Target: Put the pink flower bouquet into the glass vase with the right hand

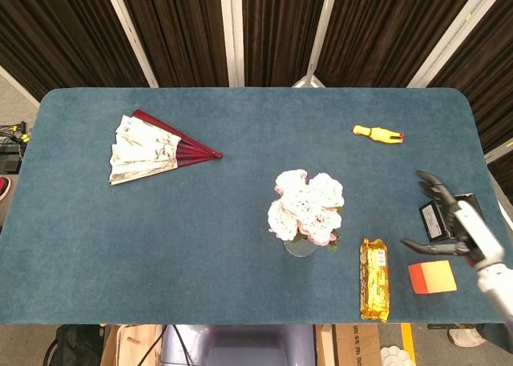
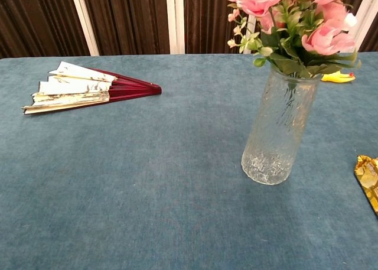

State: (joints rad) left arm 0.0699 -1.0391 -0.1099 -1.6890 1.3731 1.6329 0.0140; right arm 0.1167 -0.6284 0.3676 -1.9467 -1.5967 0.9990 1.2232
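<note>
Pink flower bouquet stands in glass vase, mid-table. Right hand far right, fingers spread, holding nothing. Risk: top-heavy flowers could tip vase if arm bumps it.

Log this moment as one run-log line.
bouquet: in vase | right hand: open, empty, over black box | left hand: unseen

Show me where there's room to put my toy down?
Bare cloth lies between the folding fan and the glass vase, and along the near left edge. It is crowded on the right: gold snack packet, orange notepad, black box, right hand.
</note>
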